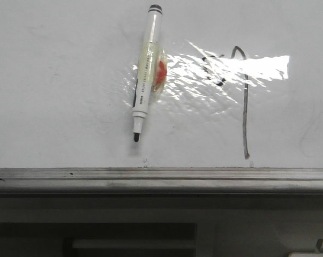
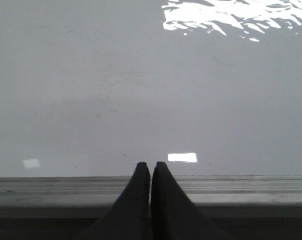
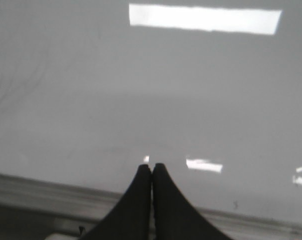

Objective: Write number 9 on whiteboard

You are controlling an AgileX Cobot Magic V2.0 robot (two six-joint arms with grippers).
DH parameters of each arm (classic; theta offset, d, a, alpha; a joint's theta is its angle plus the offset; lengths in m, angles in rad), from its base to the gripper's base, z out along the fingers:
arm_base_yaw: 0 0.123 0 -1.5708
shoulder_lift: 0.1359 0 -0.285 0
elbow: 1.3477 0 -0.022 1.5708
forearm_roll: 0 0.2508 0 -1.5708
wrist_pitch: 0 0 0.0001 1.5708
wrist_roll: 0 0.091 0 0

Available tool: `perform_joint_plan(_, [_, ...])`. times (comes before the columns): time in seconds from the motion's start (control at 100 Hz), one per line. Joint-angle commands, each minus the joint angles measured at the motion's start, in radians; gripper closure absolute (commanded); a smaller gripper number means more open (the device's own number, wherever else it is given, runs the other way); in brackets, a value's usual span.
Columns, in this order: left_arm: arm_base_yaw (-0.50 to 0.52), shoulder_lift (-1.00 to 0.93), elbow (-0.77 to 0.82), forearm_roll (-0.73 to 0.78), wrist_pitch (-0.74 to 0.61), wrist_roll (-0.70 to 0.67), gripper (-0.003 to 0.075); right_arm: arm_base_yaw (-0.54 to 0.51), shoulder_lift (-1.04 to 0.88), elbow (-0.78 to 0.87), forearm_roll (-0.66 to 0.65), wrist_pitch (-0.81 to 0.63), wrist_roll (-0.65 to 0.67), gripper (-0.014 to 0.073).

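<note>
The whiteboard (image 1: 59,80) fills the front view, with a bright glare patch and a grey metal ledge (image 1: 161,179) along its near edge. The number 9 (image 1: 245,107) is drawn in thin black strokes: a long vertical line hooked at the top, with a faint broken loop to its left. A white marker pen (image 1: 146,67) lies on the board left of it, black tip toward the ledge. Neither gripper shows in the front view. My left gripper (image 2: 151,166) is shut and empty over the ledge (image 2: 241,190). My right gripper (image 3: 152,167) is shut and empty over the board's edge (image 3: 35,192).
An orange-red piece (image 1: 160,73) sits against the pen's barrel under glossy clear film. Below the ledge is a dark recess (image 1: 97,235). Faint smudges mark the board at the right (image 1: 311,128).
</note>
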Motion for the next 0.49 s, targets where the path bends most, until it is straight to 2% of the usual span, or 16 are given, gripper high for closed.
perform_joint_plan(0.0, [0.001, -0.027, 0.02, -0.012, -0.056, -0.007, 0.0741, -0.007, -0.011, 0.027, 0.011, 0.034, -0.029, 0.0644])
perform_joint_plan(0.18, [0.001, -0.027, 0.02, -0.015, -0.056, -0.007, 0.0741, -0.007, -0.132, 0.027, 0.017, 0.086, -0.029, 0.0644])
perform_joint_plan(0.48, [0.001, -0.027, 0.02, -0.017, -0.056, -0.007, 0.0741, -0.007, -0.129, 0.027, 0.017, 0.064, -0.029, 0.0644])
